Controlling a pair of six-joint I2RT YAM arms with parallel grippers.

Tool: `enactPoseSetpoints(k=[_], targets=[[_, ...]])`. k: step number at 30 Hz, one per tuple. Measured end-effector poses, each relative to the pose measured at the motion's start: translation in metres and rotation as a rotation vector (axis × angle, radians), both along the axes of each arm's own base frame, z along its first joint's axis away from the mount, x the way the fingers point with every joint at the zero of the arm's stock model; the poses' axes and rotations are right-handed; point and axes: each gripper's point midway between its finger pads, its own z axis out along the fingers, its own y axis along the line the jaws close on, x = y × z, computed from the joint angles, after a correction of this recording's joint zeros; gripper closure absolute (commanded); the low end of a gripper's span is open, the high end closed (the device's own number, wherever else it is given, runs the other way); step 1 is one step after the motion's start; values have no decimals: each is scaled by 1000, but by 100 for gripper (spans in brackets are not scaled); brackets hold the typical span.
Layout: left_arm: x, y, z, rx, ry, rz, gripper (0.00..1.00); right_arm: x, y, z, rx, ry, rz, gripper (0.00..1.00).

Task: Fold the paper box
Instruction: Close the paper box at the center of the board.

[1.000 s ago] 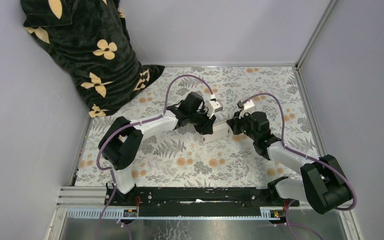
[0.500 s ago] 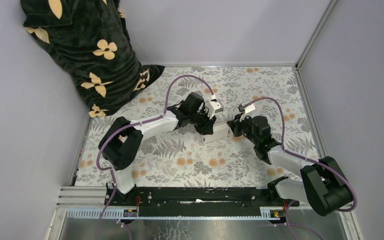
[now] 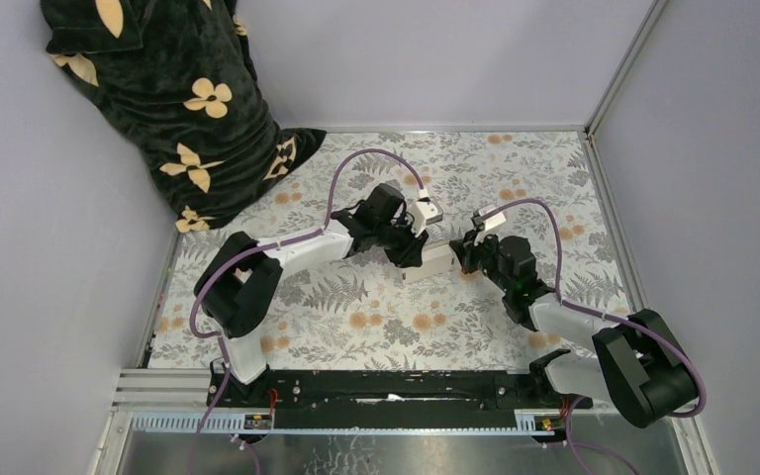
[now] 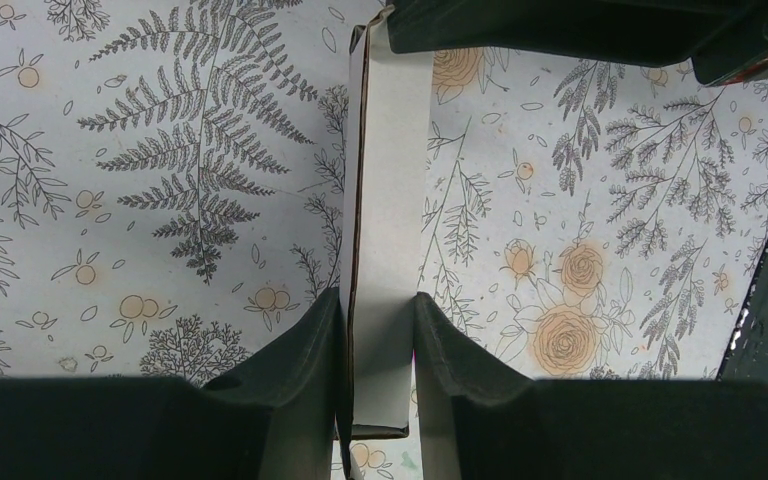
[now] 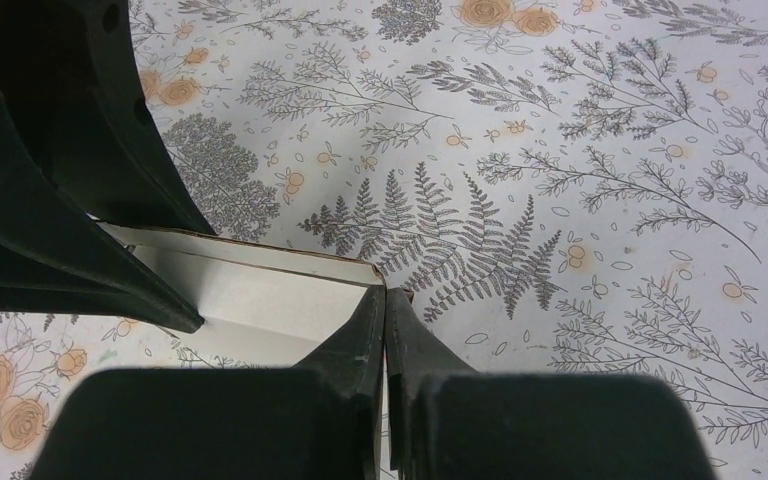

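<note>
The white paper box (image 3: 433, 259) is held between both grippers at the middle of the table, just above the floral cloth. In the left wrist view it shows as a narrow folded white strip (image 4: 390, 200) with brown edges, and my left gripper (image 4: 378, 340) is shut on its near end. In the right wrist view a white panel (image 5: 260, 290) runs left from my right gripper (image 5: 384, 318), which is shut on the panel's right edge. In the top view the left gripper (image 3: 411, 249) and right gripper (image 3: 460, 255) sit at opposite ends of the box.
A dark cloth with cream flowers (image 3: 173, 109) lies heaped at the back left corner. Grey walls close in the table on three sides. The black rail (image 3: 386, 386) with the arm bases runs along the near edge.
The right arm's wrist has shifted only slightly. The left arm and the box have hardly moved.
</note>
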Motion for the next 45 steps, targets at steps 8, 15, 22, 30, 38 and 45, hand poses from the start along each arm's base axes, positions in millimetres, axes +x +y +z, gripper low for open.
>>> enactPoseSetpoints(k=[8, 15, 22, 30, 38, 45], targets=[[-1, 3, 0, 19, -14, 3, 75, -2, 3, 0, -17, -40, -4, 100], [-1, 11, -1, 53, -26, 2, 75, -5, 10, -1, -20, -59, 4, 100], [0, 16, -2, 60, -27, -3, 75, -9, 12, -2, -24, -92, 0, 100], [3, 16, -2, 59, -6, -7, 75, -8, 12, -2, -42, -121, -15, 100], [6, 19, -2, 59, -4, 2, 75, -6, 17, -4, -38, -171, -66, 100], [4, 19, -2, 58, 4, -4, 75, -15, 14, -6, -21, -207, -99, 100]])
